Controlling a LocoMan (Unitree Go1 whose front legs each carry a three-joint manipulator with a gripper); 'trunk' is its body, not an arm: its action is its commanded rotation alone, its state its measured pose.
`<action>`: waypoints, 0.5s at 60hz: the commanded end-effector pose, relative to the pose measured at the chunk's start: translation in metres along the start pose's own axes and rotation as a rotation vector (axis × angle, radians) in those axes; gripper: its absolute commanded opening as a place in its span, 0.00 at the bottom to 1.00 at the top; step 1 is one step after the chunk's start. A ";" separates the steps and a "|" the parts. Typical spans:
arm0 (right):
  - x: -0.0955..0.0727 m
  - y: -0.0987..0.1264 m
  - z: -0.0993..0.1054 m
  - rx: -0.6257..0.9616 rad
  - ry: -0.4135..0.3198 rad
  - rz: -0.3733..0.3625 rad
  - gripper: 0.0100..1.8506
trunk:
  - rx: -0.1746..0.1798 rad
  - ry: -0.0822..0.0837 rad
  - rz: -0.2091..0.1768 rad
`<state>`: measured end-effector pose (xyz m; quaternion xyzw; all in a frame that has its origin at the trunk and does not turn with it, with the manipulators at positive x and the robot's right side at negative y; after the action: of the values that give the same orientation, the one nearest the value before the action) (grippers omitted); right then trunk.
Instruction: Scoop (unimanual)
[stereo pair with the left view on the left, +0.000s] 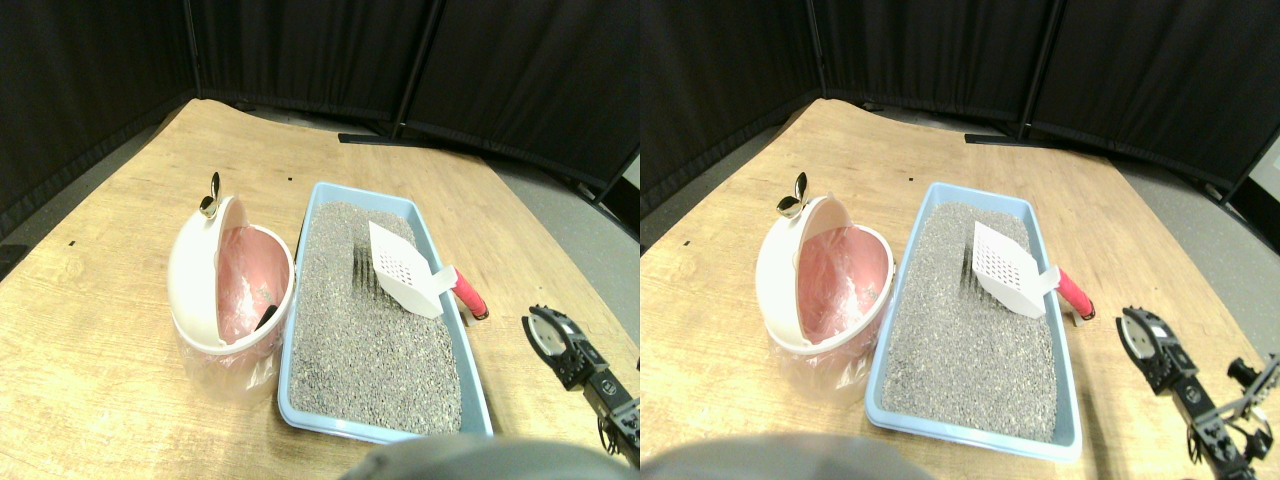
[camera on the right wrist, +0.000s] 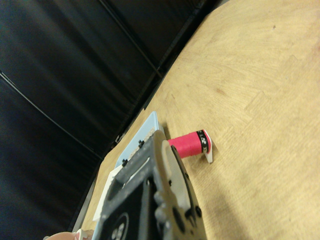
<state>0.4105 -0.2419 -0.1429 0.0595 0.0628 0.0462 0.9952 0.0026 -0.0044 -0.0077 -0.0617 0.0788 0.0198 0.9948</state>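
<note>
The white scoop (stereo pair with the left view on the left: 405, 268) lies in the blue tray (stereo pair with the left view on the left: 470, 385) of grey litter (stereo pair with the left view on the left: 365, 320), middle of the frame, its red handle (stereo pair with the left view on the left: 470, 293) over the right rim. The robot's fingers (stereo pair with the left view on the left: 548, 335) sit lower right, apart from it; I cannot tell if they are wide or narrow. A pink-lined white bin (stereo pair with the left view on the left: 190, 285) stands left on the table (stereo pair with the left view on the left: 90, 360).

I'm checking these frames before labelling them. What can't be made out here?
- Right gripper: neither view shows the gap between the jaws.
- Dark item inside the pink-lined bin: too small to identify, stereo view.
- Scoop: in the wrist view the jaw frame hides all but the red handle.
- Litter tray: near edge covered, stereo view.
</note>
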 end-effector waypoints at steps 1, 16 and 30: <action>0.001 0.010 0.006 0.010 -0.047 0.025 0.03 | -0.020 -0.024 -0.018; 0.000 0.011 0.007 -0.002 -0.041 0.026 0.03 | -0.025 -0.025 -0.019; 0.000 0.011 0.007 -0.012 -0.044 0.029 0.03 | -0.030 -0.025 -0.018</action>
<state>0.4101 -0.2349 -0.1408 0.0545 0.0613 0.0515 0.9953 0.0027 -0.0043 -0.0082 -0.0664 0.0774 0.0135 0.9947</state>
